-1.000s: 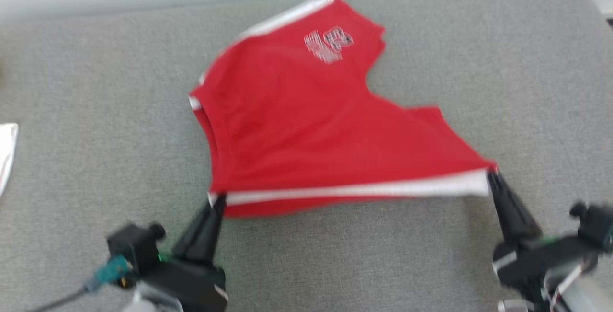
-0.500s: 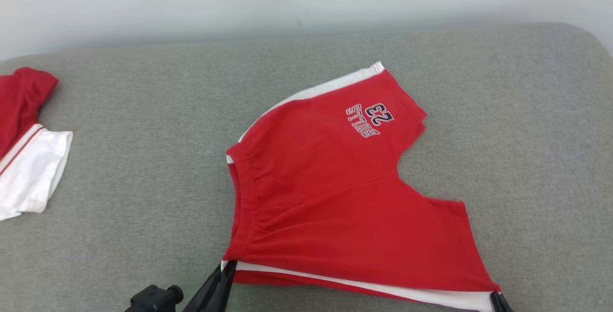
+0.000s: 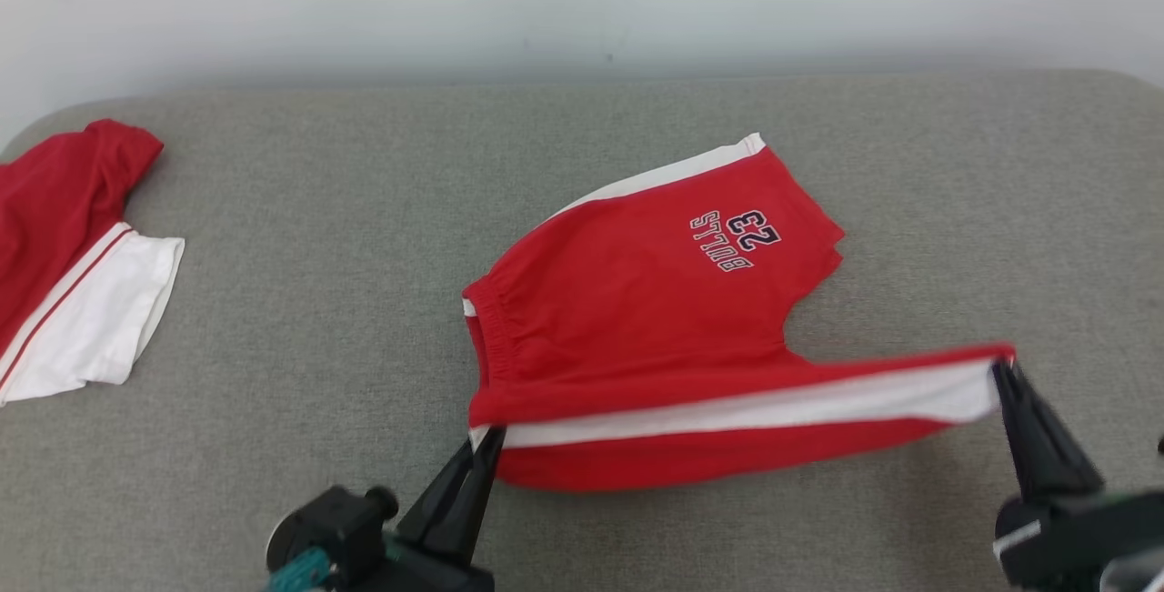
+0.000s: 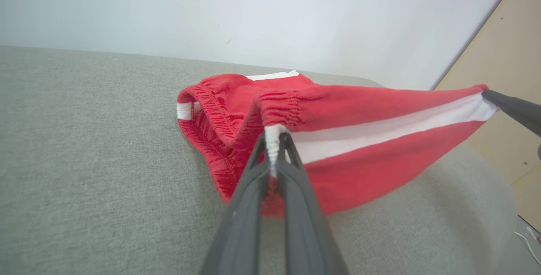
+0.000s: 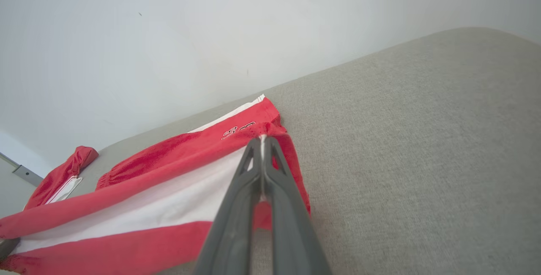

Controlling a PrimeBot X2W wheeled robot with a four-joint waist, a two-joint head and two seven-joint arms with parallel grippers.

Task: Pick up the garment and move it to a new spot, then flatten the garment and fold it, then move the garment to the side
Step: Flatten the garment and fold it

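Red shorts (image 3: 637, 319) with a white side stripe and a "23" print lie on the grey cushion, near leg lifted. My left gripper (image 3: 489, 436) is shut on the waistband corner at the stripe's left end; in the left wrist view the left gripper (image 4: 274, 140) pinches the white stripe of the shorts (image 4: 338, 131). My right gripper (image 3: 1000, 372) is shut on the hem corner at the stripe's right end, and the right wrist view has the right gripper (image 5: 262, 140) closed on that edge of the shorts (image 5: 169, 199). The stripe edge is stretched taut between both grippers, raised off the cushion.
A second red and white garment (image 3: 73, 265) lies at the cushion's far left, also the second garment (image 5: 63, 178) in the right wrist view. The grey cushion (image 3: 273, 446) stretches wide around the shorts. A pale wall (image 3: 582, 1) runs behind. A tan panel (image 4: 498, 97) stands to the right.
The head camera has tilted, shifting the whole picture. Both grippers have lifted the near stripe edge off the cushion and carried it toward the far leg, starting to double the shorts over.
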